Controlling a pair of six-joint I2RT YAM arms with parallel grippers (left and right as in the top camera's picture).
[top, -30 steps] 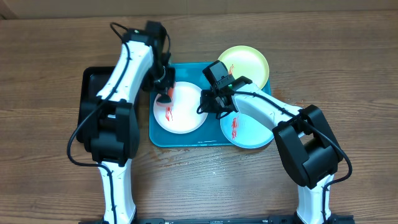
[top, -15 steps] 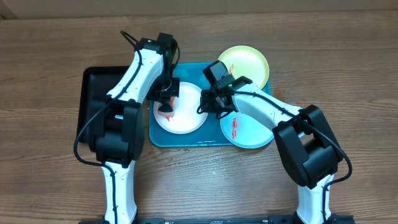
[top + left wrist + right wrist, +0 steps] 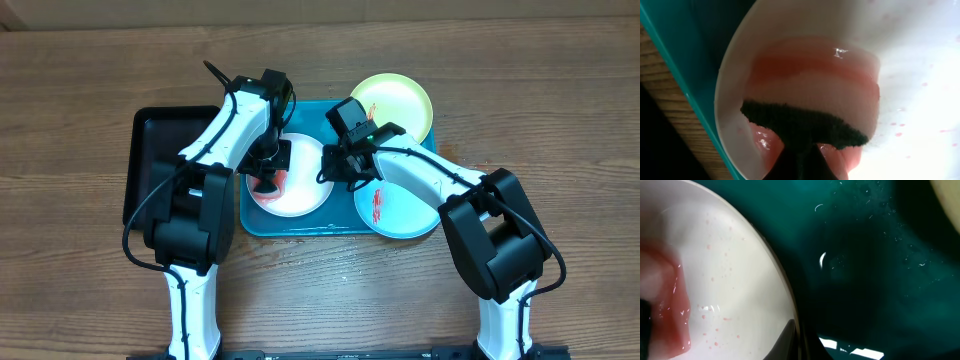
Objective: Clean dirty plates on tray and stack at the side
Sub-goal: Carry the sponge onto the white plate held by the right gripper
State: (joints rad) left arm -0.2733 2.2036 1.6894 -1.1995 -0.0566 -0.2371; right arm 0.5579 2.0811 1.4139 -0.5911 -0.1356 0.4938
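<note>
left gripper (image 3: 266,178): closed on a dark scrub pad (image 3: 805,131), pad pressed flat on the white plate (image 3: 306,184)
right gripper (image 3: 336,170): closed on the white plate's right rim; wrist view shows one finger (image 3: 792,339) right at that edge
gap between grippers: narrow, both work over the same plate, left on its left half, right at its right edge
white plate position: left half of the tray (image 3: 300,226); its left rim sits just beside the tray's left wall
white plate look: sauce (image 3: 810,70) spread into a wet pink band around the pad, small pink specks across the rest, right side mostly white
teal-rimmed plate (image 3: 402,212): lower right of the tray, reaching out over its corner rim; red smear (image 3: 377,205) unwiped; right arm passes over its upper edge
yellow-green plate (image 3: 396,102): upper right corner of the tray, overhanging the rim; orange-red smear shows from above
bare tray floor: strip along the front rim and a patch between the white and yellow-green plates
black tray (image 3: 148,150): just left of the turquoise tray, edges close together; left arm crosses over its right side
table (image 3: 80,100): open wood far left, along the front, and right of the plates
</note>
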